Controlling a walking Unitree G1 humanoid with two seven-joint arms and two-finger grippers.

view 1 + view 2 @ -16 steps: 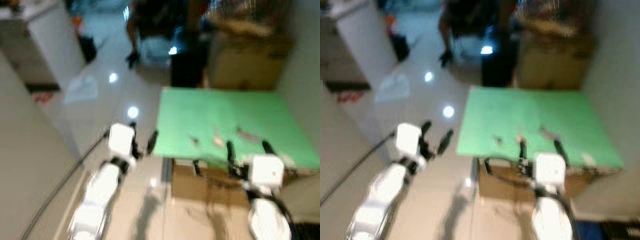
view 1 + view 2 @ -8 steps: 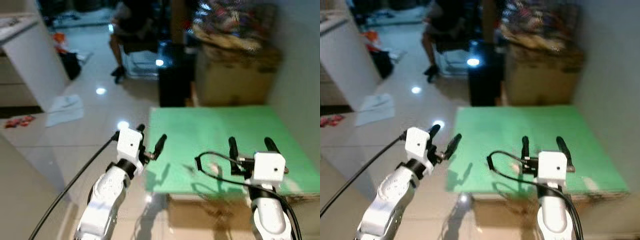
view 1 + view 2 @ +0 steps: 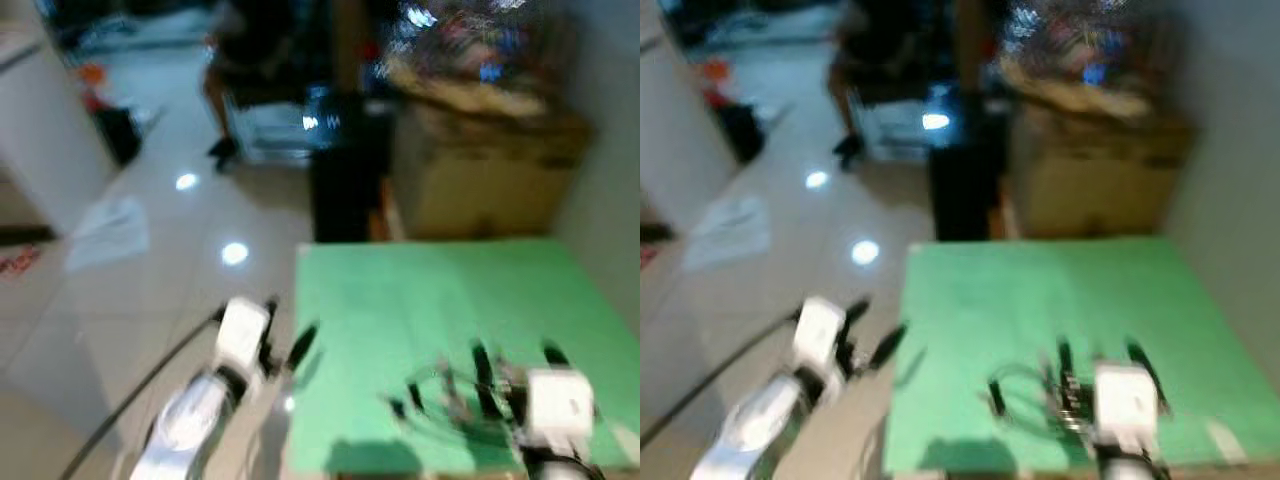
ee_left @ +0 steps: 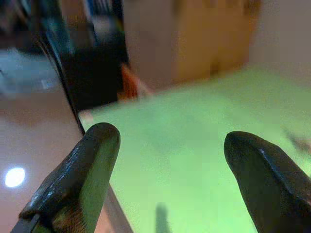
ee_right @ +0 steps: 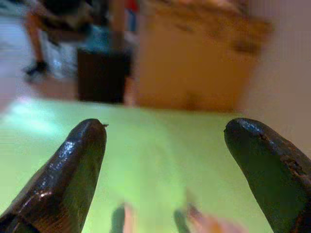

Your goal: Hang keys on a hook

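Observation:
The picture is blurred. A green tabletop (image 3: pixel 440 300) lies in front of me. My right gripper (image 3: pixel 513 355) hovers open over its near part, with nothing between the fingers. A few small items (image 3: pixel 445 385), blurred, lie on the green surface just left of it; one dark piece (image 3: pixel 995 395) sits further left. I cannot tell which of them are the keys. In the right wrist view, pale blurred bits (image 5: pixel 129 213) lie on the green just ahead of the fingers. My left gripper (image 3: pixel 288 322) is open at the table's left edge, over the floor.
Behind the table stand a cardboard box (image 3: pixel 480 180) with clutter on top and a black bin (image 3: pixel 345 170). A person (image 3: pixel 250 60) sits further back. A white cabinet (image 3: pixel 40 130) and a paper (image 3: pixel 105 225) are on the glossy floor at left. A wall runs along the right.
The whole picture has shifted and blurred, so the camera has moved. Both grippers sit lower in view and stay open, holding nothing.

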